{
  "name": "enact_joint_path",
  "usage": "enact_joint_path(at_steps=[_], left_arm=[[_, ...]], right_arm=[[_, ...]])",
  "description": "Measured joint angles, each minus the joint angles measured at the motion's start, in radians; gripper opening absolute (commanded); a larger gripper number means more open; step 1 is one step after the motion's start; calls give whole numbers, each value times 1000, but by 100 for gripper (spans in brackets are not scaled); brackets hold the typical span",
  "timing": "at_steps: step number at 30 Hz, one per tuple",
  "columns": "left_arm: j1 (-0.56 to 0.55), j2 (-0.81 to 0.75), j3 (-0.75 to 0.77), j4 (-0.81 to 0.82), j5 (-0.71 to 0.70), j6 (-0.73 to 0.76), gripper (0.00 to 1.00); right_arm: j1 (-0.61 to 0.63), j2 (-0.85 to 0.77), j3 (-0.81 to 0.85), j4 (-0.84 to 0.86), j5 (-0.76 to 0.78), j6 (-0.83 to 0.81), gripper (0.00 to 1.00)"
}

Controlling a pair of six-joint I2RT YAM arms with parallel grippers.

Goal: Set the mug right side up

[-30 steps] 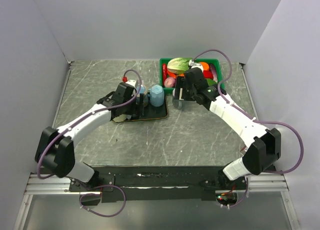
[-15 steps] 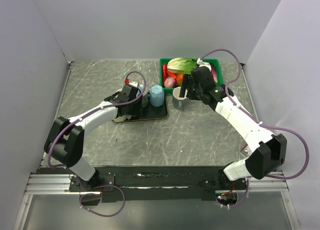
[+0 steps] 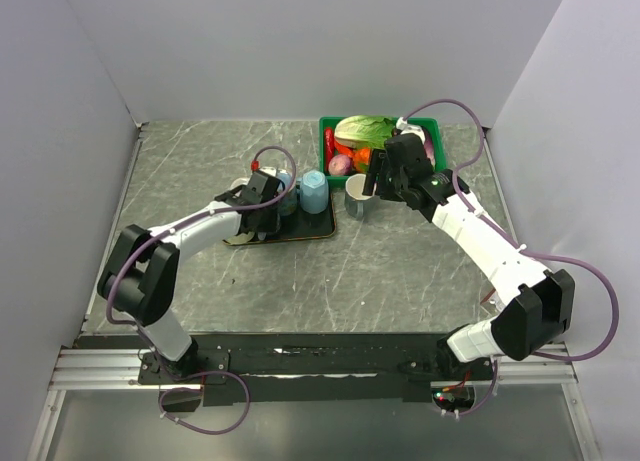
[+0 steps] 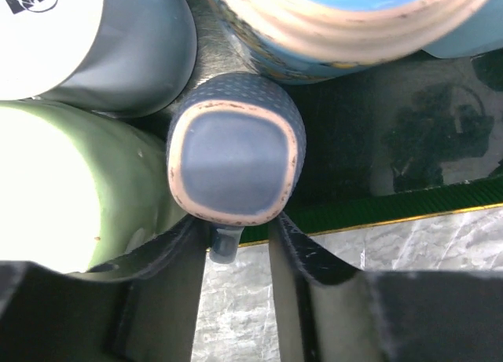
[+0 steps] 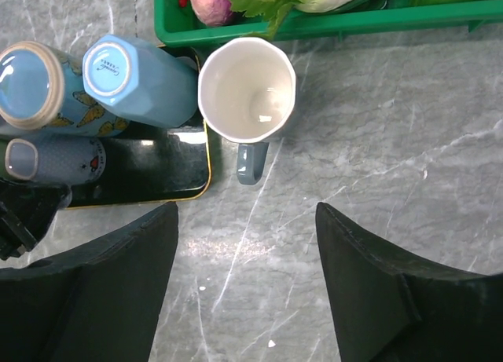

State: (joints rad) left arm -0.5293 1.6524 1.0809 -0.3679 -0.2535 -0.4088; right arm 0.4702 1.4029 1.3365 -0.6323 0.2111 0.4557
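1. The mug (image 5: 247,89) stands open side up, just right of the black tray (image 5: 149,173)
2. My right gripper (image 5: 245,221) hangs above it, fingers wide apart
3. My left gripper (image 4: 236,230) is at a dark cup (image 4: 234,158) on the tray; I cannot tell its grip

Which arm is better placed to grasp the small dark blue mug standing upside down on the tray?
Left arm. Its jaws flank the dark blue mug, handle between them. The right arm hovers, jaws open, over the upright mug beside the tray.
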Motion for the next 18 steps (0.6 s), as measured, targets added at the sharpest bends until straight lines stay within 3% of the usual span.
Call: enact_joint_path(at_steps=[3, 5, 7, 18], left_arm=[[0, 11, 14, -16, -11, 0, 29], [0, 20, 26, -27, -13, 4, 12], [-2, 27, 37, -42, -19, 5, 1], [-19, 24, 69, -96, -30, 0, 1]], right_arm=[[0, 0, 0, 0, -1, 0, 71], [0, 0, -1, 2, -3, 0, 71], [0, 0, -2, 2, -4, 0, 70], [-5, -8, -3, -2, -29, 0, 73]])
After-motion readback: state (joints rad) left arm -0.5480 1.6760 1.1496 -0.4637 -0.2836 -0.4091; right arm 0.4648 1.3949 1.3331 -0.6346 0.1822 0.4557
